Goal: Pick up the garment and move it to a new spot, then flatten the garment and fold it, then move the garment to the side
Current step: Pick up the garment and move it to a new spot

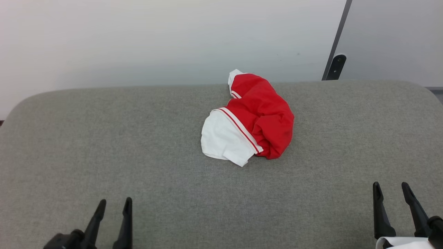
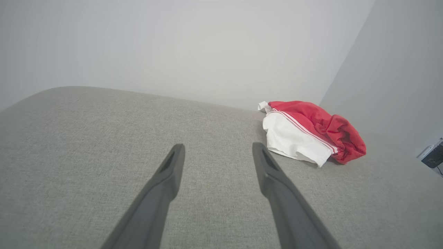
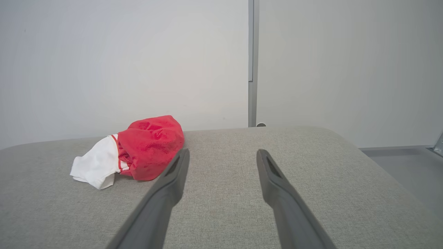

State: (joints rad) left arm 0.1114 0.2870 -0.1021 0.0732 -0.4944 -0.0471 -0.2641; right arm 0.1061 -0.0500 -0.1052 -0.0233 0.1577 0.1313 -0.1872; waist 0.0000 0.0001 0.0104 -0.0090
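The garment (image 1: 252,119) lies crumpled in a heap on the grey cloth-covered table (image 1: 104,145), a little right of centre and toward the far edge. It is red with a white panel and red-and-white striped trim; any numbers are hidden in the folds. My left gripper (image 1: 114,204) stands open at the lower left, well short of the heap and touching nothing. At the lower right my right gripper (image 1: 390,187) is open too, with nothing between its fingers. The left wrist view has the garment (image 2: 308,133) ahead to the right; in the right wrist view the garment (image 3: 133,152) lies ahead to the left.
A pale wall rises just behind the table's far edge. A dark vertical post with a bracket (image 1: 336,65) stands behind the table at the right. Bare grey surface stretches left, right and in front of the heap. The table's corners are rounded.
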